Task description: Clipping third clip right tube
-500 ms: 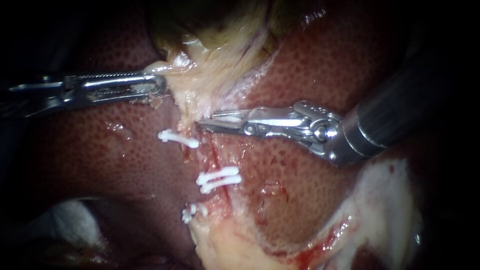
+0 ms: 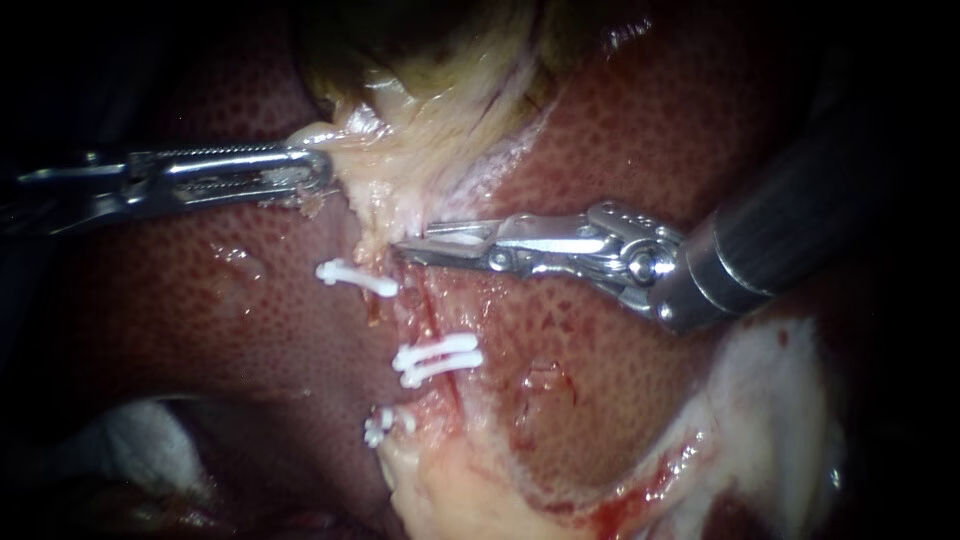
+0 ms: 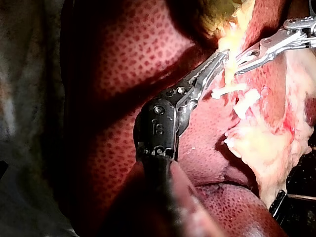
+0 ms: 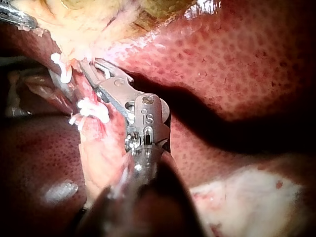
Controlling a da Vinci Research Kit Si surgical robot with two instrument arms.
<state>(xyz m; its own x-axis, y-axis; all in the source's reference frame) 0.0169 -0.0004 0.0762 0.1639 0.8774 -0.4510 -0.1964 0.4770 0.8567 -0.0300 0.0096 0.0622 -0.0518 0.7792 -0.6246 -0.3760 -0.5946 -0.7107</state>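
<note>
Left instrument (image 2: 300, 172) jaws pinch pale tissue (image 2: 400, 150) on the liver (image 2: 200, 310). Right instrument (image 2: 430, 247) jaws, narrowly apart, grip a loaded clip (image 2: 462, 238) at the right tube (image 2: 432, 310), above two set clips (image 2: 437, 358). All three views show that gap clearly.

The dark red, finely speckled liver (image 2: 200, 300) is the bed that carries everything (its surface wet and glistening). Directly on it lies a thin pinkish-red tube (image 2: 432, 315), crossed by a pair of white plastic clips (image 2: 437, 360) set side by side. Up and to the left of that pair lies a single white clip (image 2: 356, 278). Just below the pair is a smaller white clip (image 2: 378, 427). Well above the pair, pale yellow stringy tissue (image 2: 430, 130) spreads over the liver. To the pair's lower right lies a whitish fatty mass (image 2: 770, 400).
</note>
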